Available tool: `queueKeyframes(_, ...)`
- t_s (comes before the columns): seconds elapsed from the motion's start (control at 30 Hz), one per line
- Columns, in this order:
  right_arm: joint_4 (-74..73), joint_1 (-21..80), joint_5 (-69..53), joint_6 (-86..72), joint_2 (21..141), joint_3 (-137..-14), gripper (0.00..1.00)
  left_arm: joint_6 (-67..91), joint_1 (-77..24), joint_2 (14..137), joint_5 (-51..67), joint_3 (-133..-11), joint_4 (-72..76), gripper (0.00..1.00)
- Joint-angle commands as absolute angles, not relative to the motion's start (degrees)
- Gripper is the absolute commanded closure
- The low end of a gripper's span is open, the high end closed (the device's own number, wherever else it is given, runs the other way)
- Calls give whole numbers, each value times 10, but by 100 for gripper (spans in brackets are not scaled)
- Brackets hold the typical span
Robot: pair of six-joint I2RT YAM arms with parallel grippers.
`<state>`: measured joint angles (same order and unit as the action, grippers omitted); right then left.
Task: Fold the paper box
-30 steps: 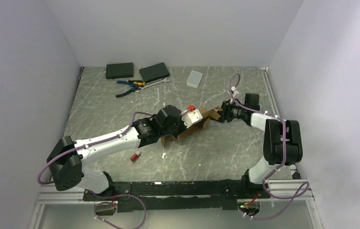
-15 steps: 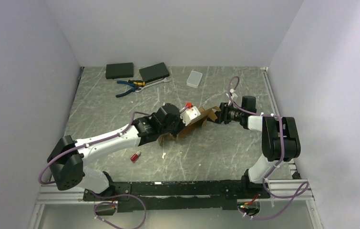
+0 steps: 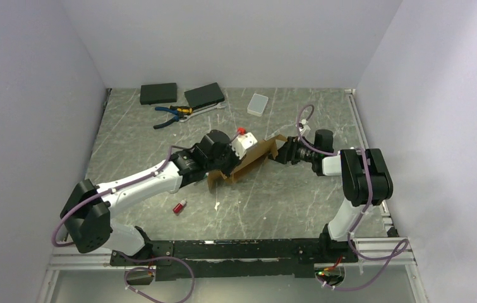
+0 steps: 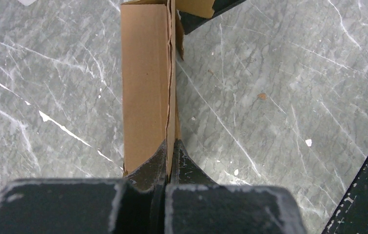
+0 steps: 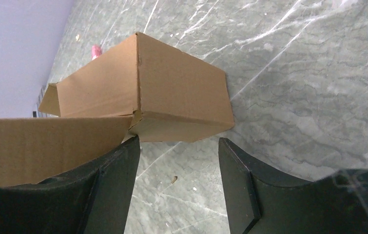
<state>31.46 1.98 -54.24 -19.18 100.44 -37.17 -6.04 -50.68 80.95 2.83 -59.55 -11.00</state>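
Top external view: we see the plain brown cardboard paper box [image 3: 256,161], partly folded, near the middle of the grey marbled table [image 3: 286,202], lying between the two arms. The left gripper [image 3: 228,170] meets its near-left end and the right gripper [image 3: 284,153] its far-right end.

From the left wrist we look along the paper box [image 4: 145,87] edge-on. The left gripper [image 4: 169,157] has its jaws closed tight on a doubled cardboard edge.

From the right wrist, the right gripper [image 5: 177,168] has its jaws spread wide. A folded corner of the paper box [image 5: 172,97] sits just beyond the gap, and a flat flap runs beside one of the black fingers [image 5: 108,185]; we cannot tell whether they touch.

Along the far edge lie two flat black rectangular boxes [image 3: 158,93], blue-handled pliers [image 3: 171,115] and a small translucent white plastic case [image 3: 258,104]. A small red item [image 3: 179,206] lies near the left arm.
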Motion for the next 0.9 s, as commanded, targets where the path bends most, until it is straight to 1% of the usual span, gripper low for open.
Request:
queueKeyframes(0.0, 412, 23, -544, -224, 1018, -362, 36, -30, -488, 786, 73, -585, -105, 100)
queueKeyframes(0.17, 496, 26, -540, -264, 1038, -357, 36, -21, -474, 785, 102, -585, -104, 100)
queueKeyframes(0.33, 494, 37, -524, -247, 1053, -369, 36, -15, -459, 793, 133, -590, -110, 100)
queueKeyframes(0.5, 530, 43, -507, -251, 1061, -369, 37, -7, -438, 799, 166, -586, -105, 100)
queueKeyframes(0.7, 542, 59, -504, -241, 1078, -386, 41, -4, -418, 807, 198, -592, -112, 100)
queueKeyframes(0.87, 534, 76, -508, -196, 1087, -401, 45, -4, -402, 814, 217, -594, -115, 100)
